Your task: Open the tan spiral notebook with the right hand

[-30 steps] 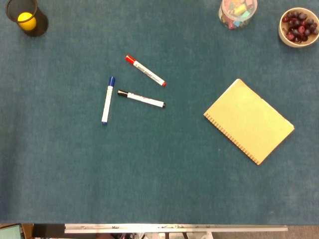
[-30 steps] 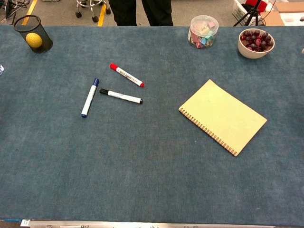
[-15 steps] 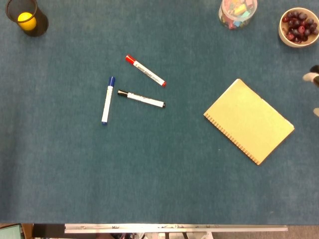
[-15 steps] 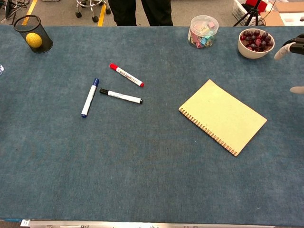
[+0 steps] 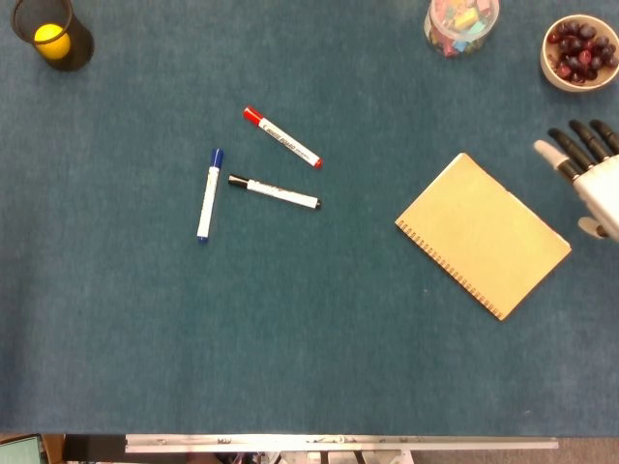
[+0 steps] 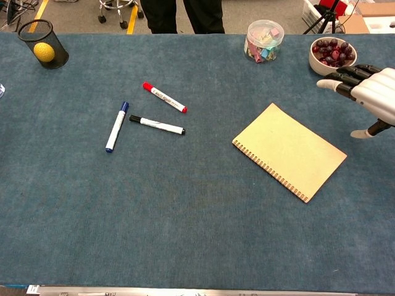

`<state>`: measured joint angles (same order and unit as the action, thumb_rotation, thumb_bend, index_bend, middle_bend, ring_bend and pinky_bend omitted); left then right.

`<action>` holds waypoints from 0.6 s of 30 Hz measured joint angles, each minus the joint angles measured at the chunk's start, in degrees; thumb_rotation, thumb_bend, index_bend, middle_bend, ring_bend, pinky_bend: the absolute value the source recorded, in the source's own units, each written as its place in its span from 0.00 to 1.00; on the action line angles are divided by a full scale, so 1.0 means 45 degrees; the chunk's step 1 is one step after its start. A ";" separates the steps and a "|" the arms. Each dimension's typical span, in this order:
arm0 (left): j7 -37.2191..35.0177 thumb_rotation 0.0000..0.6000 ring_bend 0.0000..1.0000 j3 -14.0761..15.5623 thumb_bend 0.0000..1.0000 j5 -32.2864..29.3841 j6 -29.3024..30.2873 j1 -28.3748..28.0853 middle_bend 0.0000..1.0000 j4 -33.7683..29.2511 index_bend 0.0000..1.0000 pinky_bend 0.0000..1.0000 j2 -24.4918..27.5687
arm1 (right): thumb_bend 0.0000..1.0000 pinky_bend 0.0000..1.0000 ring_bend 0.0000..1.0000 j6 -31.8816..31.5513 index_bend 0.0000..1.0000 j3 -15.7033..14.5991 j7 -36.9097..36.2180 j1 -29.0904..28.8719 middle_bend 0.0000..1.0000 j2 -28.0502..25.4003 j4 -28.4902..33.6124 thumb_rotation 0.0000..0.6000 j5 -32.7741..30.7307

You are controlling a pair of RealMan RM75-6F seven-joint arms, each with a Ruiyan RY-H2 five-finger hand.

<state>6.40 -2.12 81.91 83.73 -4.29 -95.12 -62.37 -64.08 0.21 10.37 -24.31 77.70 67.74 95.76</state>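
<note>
Tan spiral-bound notebook lies closed and flat on the blue felt-covered table, right of centre, set diagonally, coil edge toward the near left.

White-and-black right hand enters from the table's right edge, just beside the notebook's far right corner, apart from it. Fingers spread and extended toward the far side, thumb out to the near side; holds nothing. Wrist and arm cut off by the frame edge in both views. Height above the table: cannot tell. Left hand in neither view.

Left of centre, three loose markers: blue-capped marker, black-capped marker, red-capped marker.

Far right corner: pale round bowl of dark red fruit, just beyond the fingertips. Left of it, clear round tub of small pastel items; contents too small to identify. Far left corner: black mesh cup holding a yellow ball
</note>
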 measured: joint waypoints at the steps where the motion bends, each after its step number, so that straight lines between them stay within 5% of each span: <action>1: -0.0027 1.00 0.02 0.0008 0.48 0.0004 -0.0005 0.0006 0.09 0.0007 0.10 0.06 0.0015 | 0.00 0.10 0.00 0.0030 0.06 -0.0033 0.0029 -0.0028 0.06 0.0137 -0.0174 1.00 0.0007; 18: -0.0488 1.00 0.02 0.0066 0.48 0.0045 -0.0059 0.0086 0.09 0.0027 0.10 0.06 0.0219 | 0.00 0.09 0.00 0.0084 0.03 -0.0683 -0.0364 -0.0410 0.04 0.2218 -0.2784 1.00 0.0303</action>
<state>4.21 -1.82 82.12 83.47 -3.90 -95.00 -61.38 -63.71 -2.87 8.73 -26.15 87.68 55.21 97.12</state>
